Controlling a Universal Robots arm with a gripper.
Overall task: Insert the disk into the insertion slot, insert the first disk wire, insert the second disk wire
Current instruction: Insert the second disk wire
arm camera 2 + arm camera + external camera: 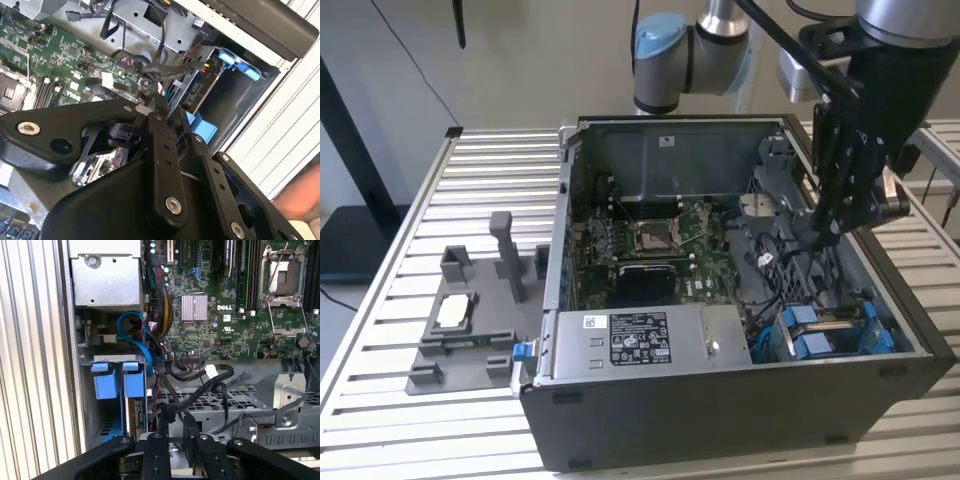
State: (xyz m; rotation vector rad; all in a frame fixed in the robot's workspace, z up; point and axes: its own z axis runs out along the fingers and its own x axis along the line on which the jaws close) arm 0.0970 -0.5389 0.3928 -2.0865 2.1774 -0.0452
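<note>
The disk (825, 330) sits in its blue carrier inside the insertion slot (880, 350), at the case's front corner on the exterior view's right. Its blue end tabs (120, 382) stick out of the grey bay frame (115, 359) in the first wrist view, and they also show in the second wrist view (240, 65). My gripper (830, 225) hangs inside the case just behind the bay. Its black fingers (162, 422) are slightly apart and empty, close to a black disk wire (220, 385) that loops up from the fingertips. In the second wrist view the same wire (170, 70) runs past the fingertips near the drive's end.
A grey labelled power-supply box (640, 340) lies along the case front. The green motherboard (650, 250) with its processor socket (282, 270) fills the case floor. Loose black and blue cables (150, 340) crowd the space by the bay. A grey fixture (470, 320) stands on the slatted table (490, 170).
</note>
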